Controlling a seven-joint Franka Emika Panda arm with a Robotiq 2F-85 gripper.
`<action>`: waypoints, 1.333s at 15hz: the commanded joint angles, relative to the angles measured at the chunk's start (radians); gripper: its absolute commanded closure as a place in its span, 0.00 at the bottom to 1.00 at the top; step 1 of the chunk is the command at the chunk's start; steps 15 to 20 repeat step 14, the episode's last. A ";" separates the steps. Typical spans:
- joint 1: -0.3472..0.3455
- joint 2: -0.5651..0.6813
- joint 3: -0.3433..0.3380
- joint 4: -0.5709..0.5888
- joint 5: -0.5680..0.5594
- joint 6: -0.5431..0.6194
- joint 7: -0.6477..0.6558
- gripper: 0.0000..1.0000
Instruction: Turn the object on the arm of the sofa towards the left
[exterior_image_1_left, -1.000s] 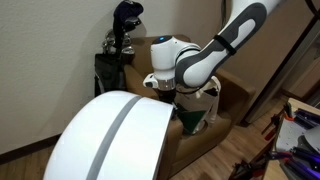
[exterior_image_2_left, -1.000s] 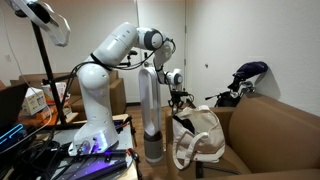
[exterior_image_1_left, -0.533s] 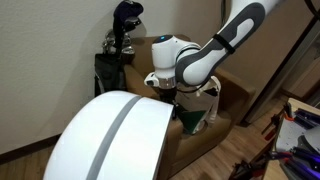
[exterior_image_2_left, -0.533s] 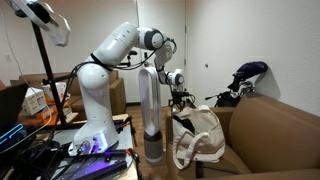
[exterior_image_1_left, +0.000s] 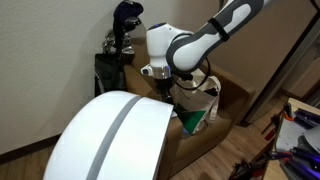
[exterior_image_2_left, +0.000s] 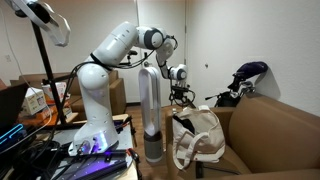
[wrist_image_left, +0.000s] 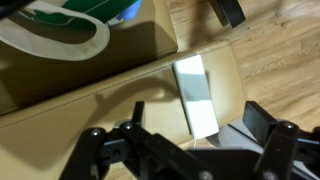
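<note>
White-and-grey object (exterior_image_1_left: 196, 116) on the tan sofa arm (exterior_image_1_left: 236, 101), end effector (exterior_image_1_left: 171, 93) close above it.

1. An exterior view is sitting close behind the white dome (exterior_image_1_left: 110, 135), facing the arm of the sofa (exterior_image_1_left: 235, 105) and the wall.
2. An exterior view is standing farther back, looking past the robot base (exterior_image_2_left: 90, 115) along the sofa.
3. The wrist view is looking down, near, onto the sofa arm and wooden floor (wrist_image_left: 270, 50).
4. All three are sharing the object (exterior_image_1_left: 197, 112) (exterior_image_2_left: 200, 135) (wrist_image_left: 60, 25).
</note>
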 joint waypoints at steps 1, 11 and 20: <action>-0.015 -0.047 0.011 0.052 0.092 -0.057 0.121 0.00; -0.027 -0.126 -0.080 0.008 0.208 0.132 0.457 0.00; -0.020 -0.089 -0.079 0.063 0.177 0.096 0.401 0.00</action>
